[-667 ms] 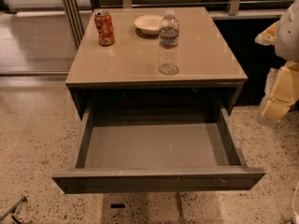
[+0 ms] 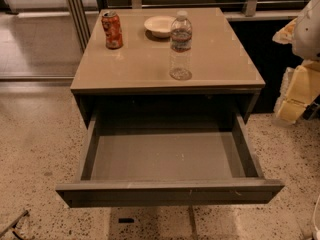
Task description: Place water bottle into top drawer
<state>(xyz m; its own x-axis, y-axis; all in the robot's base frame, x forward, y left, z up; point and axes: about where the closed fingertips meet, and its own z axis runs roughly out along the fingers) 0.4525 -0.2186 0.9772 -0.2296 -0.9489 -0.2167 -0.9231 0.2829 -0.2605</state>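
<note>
Clear ribbed water bottle [image 2: 180, 45] stands on glossy table [image 2: 135, 66] above open top drawer [image 2: 165, 159]; hand [image 2: 294, 96] far right, state unclear.

The bottle [image 2: 180, 46] is clear ribbed plastic, the can [image 2: 112, 29] glossy metal. The tabletop [image 2: 150, 64] is smooth and glossy, the drawer [image 2: 170, 156] matt grey, the floor [image 2: 35, 149] polished speckled stone. The gripper is at the far right edge of view.

End effector [image 2: 297, 91] right of water bottle [image 2: 180, 46]
</note>
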